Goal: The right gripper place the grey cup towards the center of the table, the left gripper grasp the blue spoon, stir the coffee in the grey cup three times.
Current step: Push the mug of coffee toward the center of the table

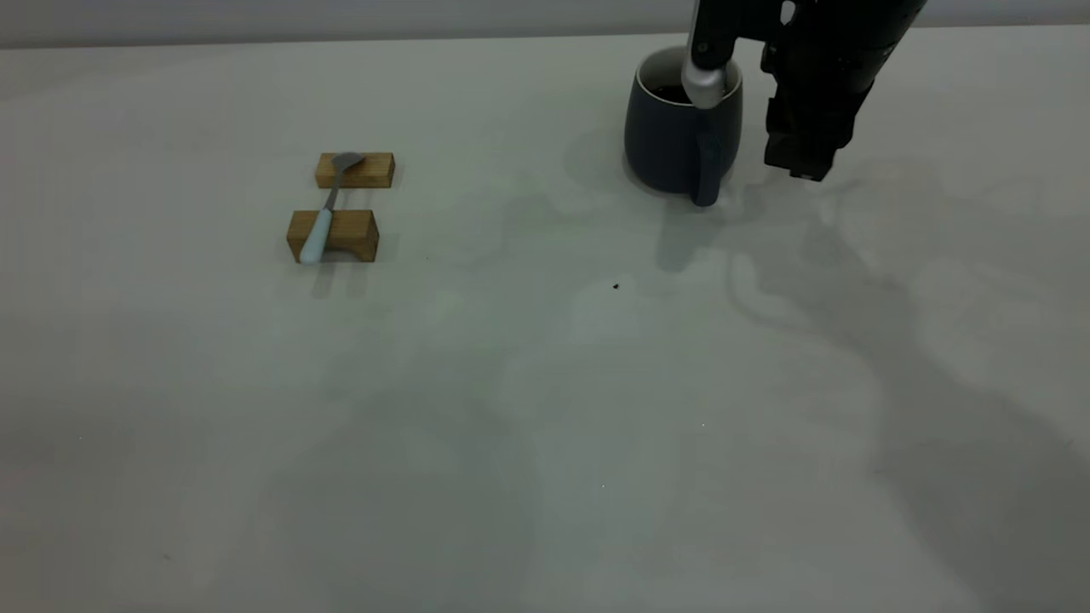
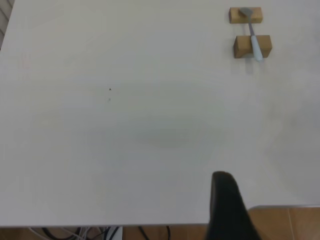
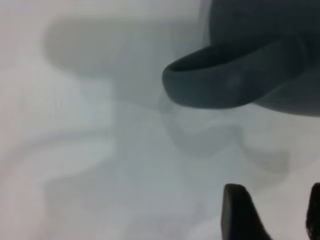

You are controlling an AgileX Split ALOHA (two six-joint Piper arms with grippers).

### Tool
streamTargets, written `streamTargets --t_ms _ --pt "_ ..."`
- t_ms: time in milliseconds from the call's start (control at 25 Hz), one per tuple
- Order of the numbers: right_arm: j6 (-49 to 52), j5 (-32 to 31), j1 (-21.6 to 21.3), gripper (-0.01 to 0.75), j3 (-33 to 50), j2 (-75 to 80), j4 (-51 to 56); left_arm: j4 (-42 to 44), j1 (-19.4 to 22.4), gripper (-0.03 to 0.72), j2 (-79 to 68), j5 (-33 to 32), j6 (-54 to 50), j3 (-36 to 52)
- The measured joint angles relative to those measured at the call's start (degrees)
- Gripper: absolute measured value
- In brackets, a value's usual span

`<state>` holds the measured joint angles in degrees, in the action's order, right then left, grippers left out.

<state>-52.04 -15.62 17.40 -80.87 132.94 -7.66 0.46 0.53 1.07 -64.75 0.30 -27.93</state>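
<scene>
The grey cup (image 1: pixel 673 140) stands at the table's (image 1: pixel 511 383) far right, its handle (image 1: pixel 705 174) turned to the front; dark coffee (image 1: pixel 668 90) shows inside. My right gripper (image 1: pixel 749 128) hangs open just in front of and beside the cup, holding nothing. In the right wrist view the handle (image 3: pixel 235 85) lies beyond that gripper (image 3: pixel 277 210), apart from it. The blue spoon (image 1: pixel 328 209) rests across two wooden blocks at the left, also seen as the spoon (image 2: pixel 253 40) in the left wrist view. My left gripper (image 2: pixel 226 205) is parked at the table's edge, far from it.
Two brown wooden blocks (image 1: pixel 355 169) (image 1: pixel 334 236) carry the spoon. A tiny dark speck (image 1: pixel 615 286) marks the table near its middle. Past the table edge the left wrist view shows brown floor (image 2: pixel 290 225) and cables (image 2: pixel 95 232).
</scene>
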Motion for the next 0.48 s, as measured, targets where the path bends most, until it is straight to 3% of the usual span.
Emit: streamTargets --t_ms 280,480 --pt "17.22 -3.22 1.23 0.514 0.0 -0.04 7.66 0.0 0.0 0.507 0.0 0.0 -0.3 0.0" --pt "30.84 -4.42 1.5 0.553 0.0 -0.04 13.68 0.0 0.0 0.507 0.0 0.0 -0.3 0.0"
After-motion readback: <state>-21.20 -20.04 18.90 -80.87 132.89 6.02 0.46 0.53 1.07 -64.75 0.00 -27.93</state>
